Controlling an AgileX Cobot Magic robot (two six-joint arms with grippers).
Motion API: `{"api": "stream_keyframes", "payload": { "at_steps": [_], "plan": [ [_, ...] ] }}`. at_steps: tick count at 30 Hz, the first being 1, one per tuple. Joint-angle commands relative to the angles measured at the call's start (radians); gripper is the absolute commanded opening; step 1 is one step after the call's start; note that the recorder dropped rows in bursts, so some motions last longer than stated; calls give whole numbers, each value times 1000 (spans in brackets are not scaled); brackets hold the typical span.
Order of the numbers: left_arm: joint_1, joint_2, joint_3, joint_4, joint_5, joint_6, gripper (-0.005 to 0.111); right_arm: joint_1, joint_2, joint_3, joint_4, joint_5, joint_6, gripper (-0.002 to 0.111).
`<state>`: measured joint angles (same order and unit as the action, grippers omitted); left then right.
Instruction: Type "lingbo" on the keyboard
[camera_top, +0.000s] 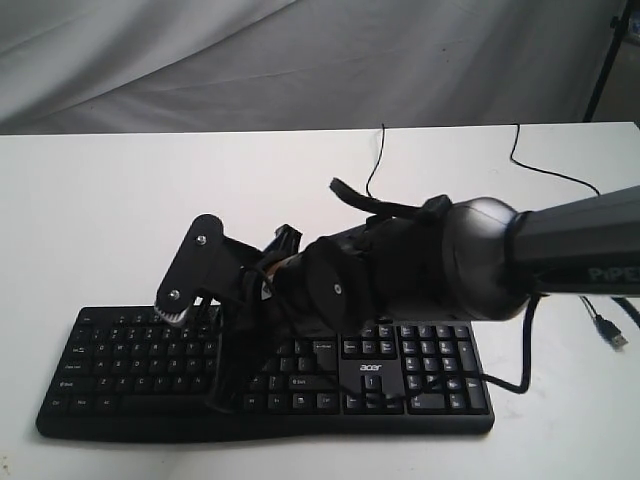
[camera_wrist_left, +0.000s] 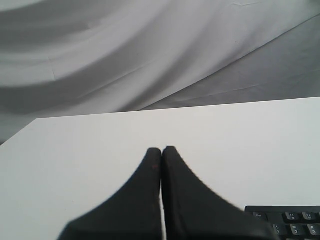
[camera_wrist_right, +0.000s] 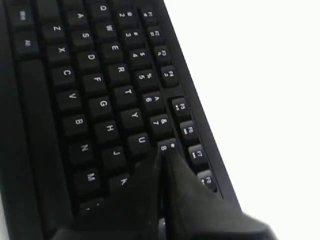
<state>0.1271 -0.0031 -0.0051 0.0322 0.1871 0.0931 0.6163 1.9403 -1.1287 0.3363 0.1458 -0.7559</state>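
Note:
The wide black keyboard (camera_top: 130, 375) with white legends lies along the near edge of the white table (camera_top: 120, 210). My right arm reaches in from the right, across the keyboard's middle. My right gripper (camera_top: 235, 338) is shut with nothing between its fingers. In the right wrist view its tips (camera_wrist_right: 162, 152) sit over the keyboard (camera_wrist_right: 90, 85) just below the 8 key, between U and K; contact with a key cannot be judged. My left gripper (camera_wrist_left: 161, 150) is shut and empty above bare table. Only the Esc corner of the keyboard (camera_wrist_left: 295, 222) shows beside it.
The keyboard's thin black cable (camera_top: 375, 160) runs toward the far edge. A second black cable (camera_top: 540, 165) and a USB plug (camera_top: 610, 330) lie at the right. Grey cloth (camera_top: 300, 60) hangs behind the table.

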Motion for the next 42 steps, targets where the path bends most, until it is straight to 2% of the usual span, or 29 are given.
{"api": "stream_keyframes", "payload": {
  "at_steps": [1,42],
  "plan": [
    [-4,3,5,-1,-4,-3,1,-25,-12,33,-16,-42,-10,0],
    [-4,3,5,-1,-4,-3,1,-26,86,33,-16,-63,-24,0]
  ]
}}
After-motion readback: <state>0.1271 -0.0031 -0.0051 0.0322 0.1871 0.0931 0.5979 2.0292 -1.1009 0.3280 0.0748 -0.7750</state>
